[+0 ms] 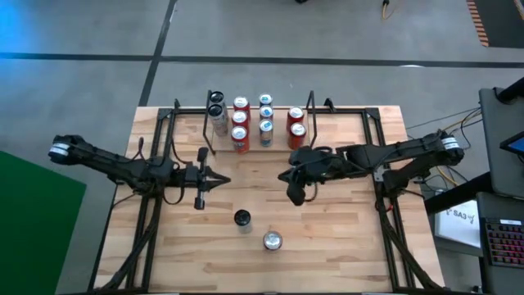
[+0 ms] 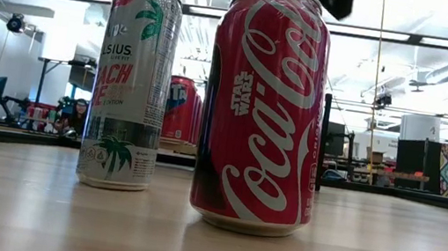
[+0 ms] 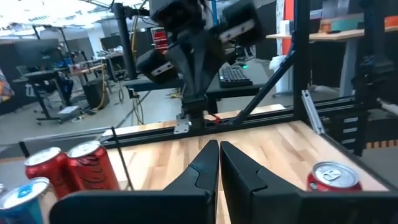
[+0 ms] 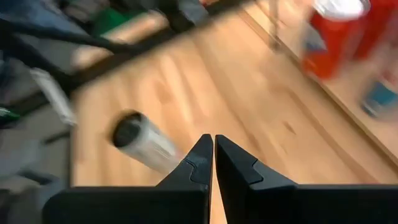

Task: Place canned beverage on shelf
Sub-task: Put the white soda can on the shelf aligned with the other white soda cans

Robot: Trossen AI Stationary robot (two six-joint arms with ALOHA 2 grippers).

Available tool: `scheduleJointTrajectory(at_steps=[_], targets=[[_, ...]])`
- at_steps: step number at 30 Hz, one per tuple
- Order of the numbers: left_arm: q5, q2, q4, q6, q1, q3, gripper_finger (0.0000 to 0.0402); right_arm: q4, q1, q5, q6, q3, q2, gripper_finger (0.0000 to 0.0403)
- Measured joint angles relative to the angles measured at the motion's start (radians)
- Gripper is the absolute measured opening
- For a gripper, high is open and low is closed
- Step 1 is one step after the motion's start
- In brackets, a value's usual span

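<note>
Left end effector [image 1: 223, 179] shut, empty, over mid bench [image 1: 344, 254]. Slim white can [image 1: 242, 219] and red cola can [image 1: 272, 241] stand upright near front edge, apart. Right end effector [image 1: 284, 176] shut, empty. Shelf [image 1: 260, 123] at back holds red, blue, silver cans. Light wood surface; office room behind.
</note>
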Motion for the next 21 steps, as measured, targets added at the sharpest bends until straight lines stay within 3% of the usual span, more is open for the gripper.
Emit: scheduleJointTrajectory(at_steps=[6,10,21], targets=[[0.000,0.003,0.001,-0.063,0.000,0.000,0.0000,-0.334,-0.054,0.067,0.072,0.151,0.056,0.0009],[-0.001,0.003,0.001,-0.075,0.000,-0.001,0.0000,-0.456,-0.141,0.068,0.071,0.240,0.086,0.0009],[-0.010,0.004,0.001,-0.075,0.000,-0.001,0.0000,-0.578,-0.555,-0.007,-0.091,0.307,0.178,0.0009]])
